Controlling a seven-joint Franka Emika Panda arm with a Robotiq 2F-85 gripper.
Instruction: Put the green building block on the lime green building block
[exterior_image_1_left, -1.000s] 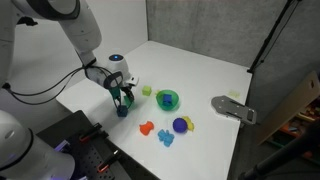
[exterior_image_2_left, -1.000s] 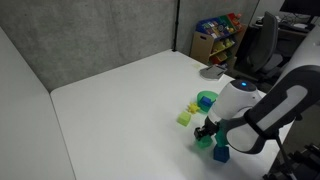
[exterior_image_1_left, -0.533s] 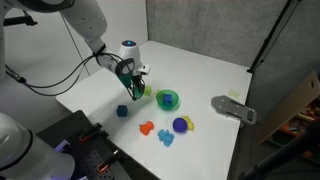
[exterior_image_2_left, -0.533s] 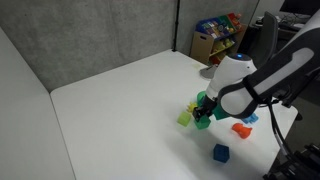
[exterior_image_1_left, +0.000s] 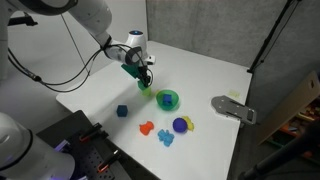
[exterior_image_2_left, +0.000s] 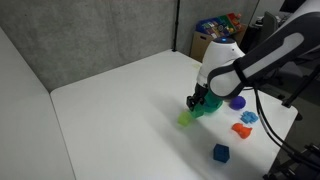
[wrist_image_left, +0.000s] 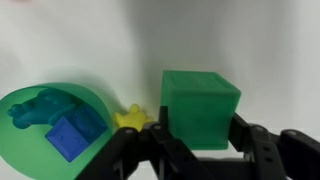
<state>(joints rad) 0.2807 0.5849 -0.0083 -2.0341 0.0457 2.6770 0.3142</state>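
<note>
— White table (exterior_image_2_left: 110, 95). Gripper (exterior_image_2_left: 202, 103)?
— Clamped on green building block (wrist_image_left: 200, 100), held aloft.
— Lime green building block (exterior_image_2_left: 186, 118)?
— Resting on table, just below and seemingly slightly offset; needs small nudge, then lowering.

I see my gripper (exterior_image_1_left: 141, 84) with a small green plastic building block (exterior_image_1_left: 140, 80) between its fingers, well above the white table (exterior_image_1_left: 205, 65). A round green plastic bowl (exterior_image_1_left: 167, 99) sits just beside the gripper. A small dark blue plastic cube (exterior_image_1_left: 122, 111) lies near it, closer to the camera. A purple ball (exterior_image_1_left: 180, 125) lies well apart, past the bowl.
</note>
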